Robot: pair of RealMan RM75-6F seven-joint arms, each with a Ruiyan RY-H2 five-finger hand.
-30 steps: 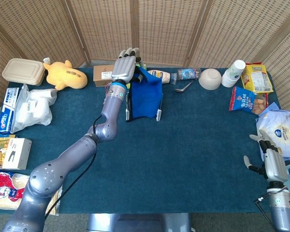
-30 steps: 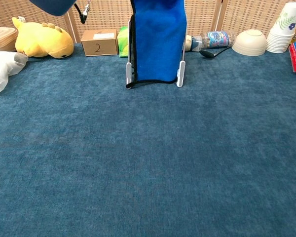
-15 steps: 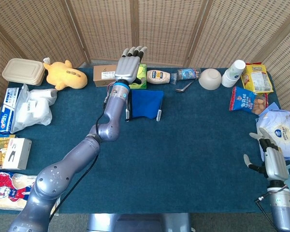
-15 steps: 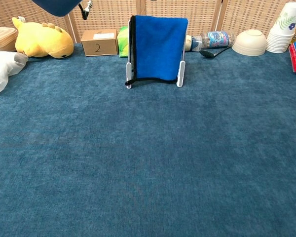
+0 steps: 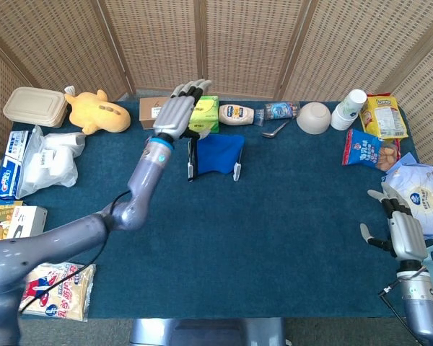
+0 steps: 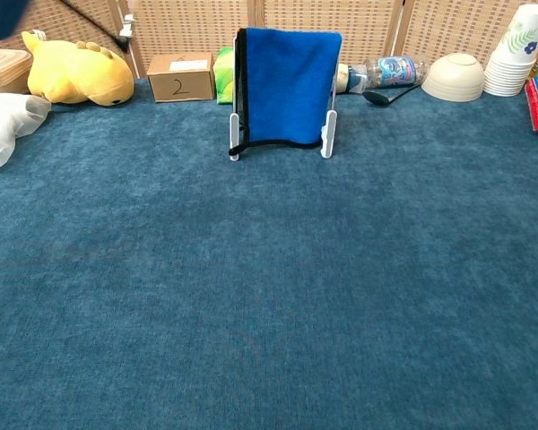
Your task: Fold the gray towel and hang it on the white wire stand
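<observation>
A folded blue towel (image 5: 219, 153) hangs over the white wire stand (image 5: 237, 172) at the back middle of the table. In the chest view the towel (image 6: 287, 85) drapes straight down between the stand's white legs (image 6: 327, 141), with a black hem along its lower edge. My left hand (image 5: 177, 112) hovers just left of the stand, fingers stretched and apart, holding nothing and clear of the towel. At the table's right front corner my right hand (image 5: 398, 227) is open and empty, far from the stand.
Behind the stand are a cardboard box (image 5: 150, 109), a green box (image 5: 205, 113), a bottle (image 5: 237, 114), a spoon and a bowl (image 5: 314, 117). A yellow plush (image 5: 97, 112) and a plastic bag (image 5: 50, 158) lie left. Cups (image 5: 348, 108) and snack bags sit right.
The towel dropped from the raised left hand onto the stand and now hangs still. The left hand then drew back leftward. The right hand barely shifted.
</observation>
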